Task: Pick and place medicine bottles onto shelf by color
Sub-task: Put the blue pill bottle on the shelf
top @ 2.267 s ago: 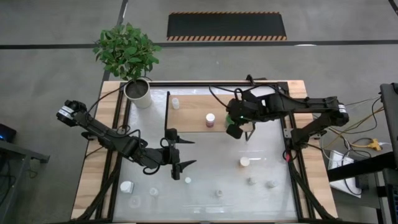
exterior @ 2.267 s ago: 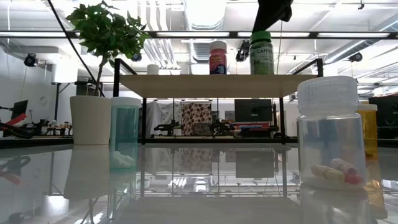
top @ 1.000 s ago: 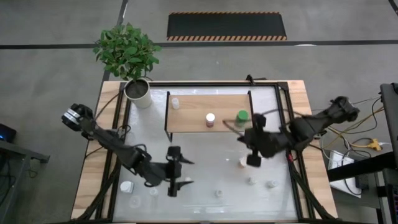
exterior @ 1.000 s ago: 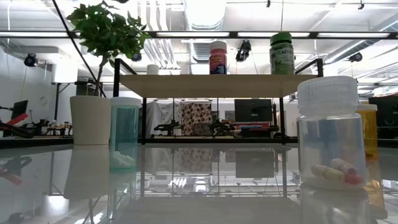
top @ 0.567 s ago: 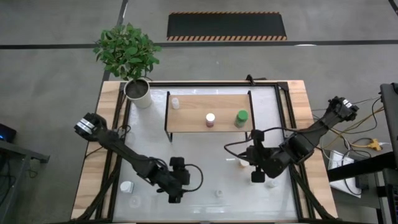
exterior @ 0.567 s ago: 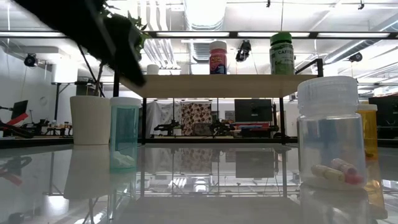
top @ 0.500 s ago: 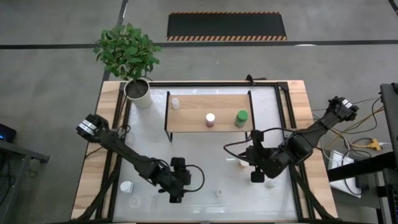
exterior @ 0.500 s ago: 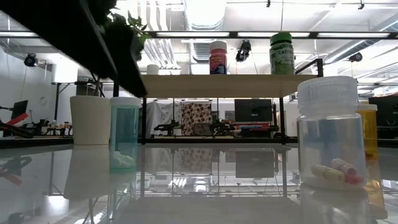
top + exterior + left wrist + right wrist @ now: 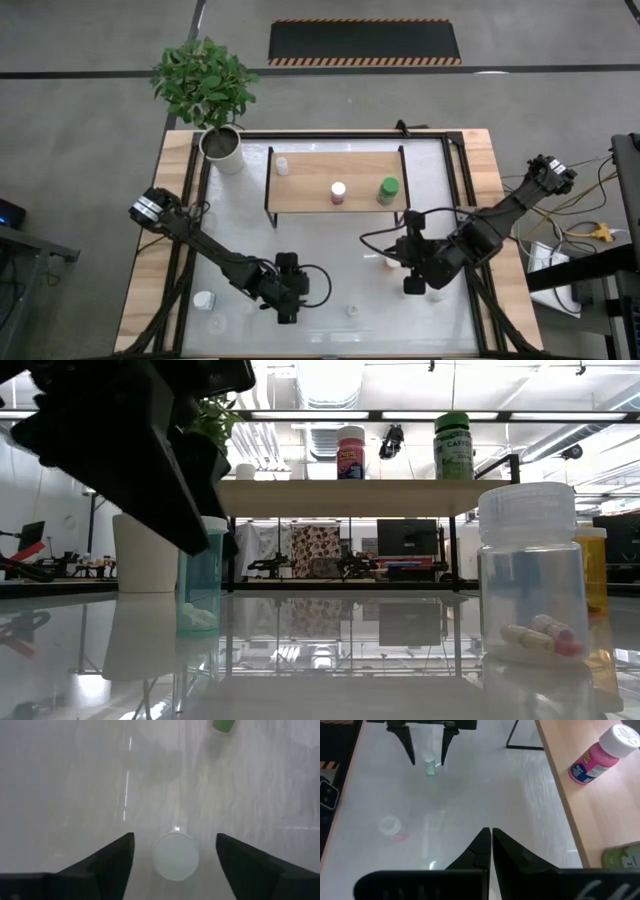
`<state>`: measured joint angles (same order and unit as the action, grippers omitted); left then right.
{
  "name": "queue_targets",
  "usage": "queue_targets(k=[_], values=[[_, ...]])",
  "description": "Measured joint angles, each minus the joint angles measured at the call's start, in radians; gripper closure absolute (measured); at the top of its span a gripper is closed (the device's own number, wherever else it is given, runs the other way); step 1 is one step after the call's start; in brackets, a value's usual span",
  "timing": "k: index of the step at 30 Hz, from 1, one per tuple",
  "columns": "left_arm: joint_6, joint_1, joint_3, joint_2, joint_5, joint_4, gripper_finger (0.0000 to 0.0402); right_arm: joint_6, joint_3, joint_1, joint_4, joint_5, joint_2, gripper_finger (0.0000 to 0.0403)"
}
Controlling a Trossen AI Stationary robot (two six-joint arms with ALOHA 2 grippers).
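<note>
My left gripper hangs low over the near middle of the glass table, open. Its fingers stand on either side of a small white-capped, greenish bottle, clear of it; the right wrist view shows the same bottle upright on its base. My right gripper is shut and empty, above the table right of centre. On the shelf stand a small white bottle, a pink bottle and a green-capped bottle.
Loose bottles stand near the front left and beside my right gripper. A clear jar with pink pills stands between the two grippers. An orange bottle shows at the low view's right. A potted plant stands at the far left.
My left gripper has sunk toward the table and tipped further down, coming around the small bottle and into the low view. My right gripper has gone from beside the shelf toward the table's near edge, still shut. The white and pink bottles on the shelf have stayed put; the green-capped one has moved to the right.
</note>
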<state>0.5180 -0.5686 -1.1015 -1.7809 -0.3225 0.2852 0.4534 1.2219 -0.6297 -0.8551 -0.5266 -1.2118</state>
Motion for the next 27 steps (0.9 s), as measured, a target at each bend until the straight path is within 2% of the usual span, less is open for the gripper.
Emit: queue_targets(k=[15,20,27], values=[[0.079,0.0,-0.022,0.034,0.031,0.044,0.0315,0.021,-0.001,-0.01,-0.005,0.003,0.0,0.0394],[0.094,0.005,-0.054,0.082,0.039,0.102,0.0318,0.018,-0.001,-0.021,-0.009,0.003,0.0,0.0394],[0.096,0.09,-0.221,0.172,0.041,0.418,0.0305,0.017,-0.001,-0.025,-0.013,0.004,0.0,0.0394]])
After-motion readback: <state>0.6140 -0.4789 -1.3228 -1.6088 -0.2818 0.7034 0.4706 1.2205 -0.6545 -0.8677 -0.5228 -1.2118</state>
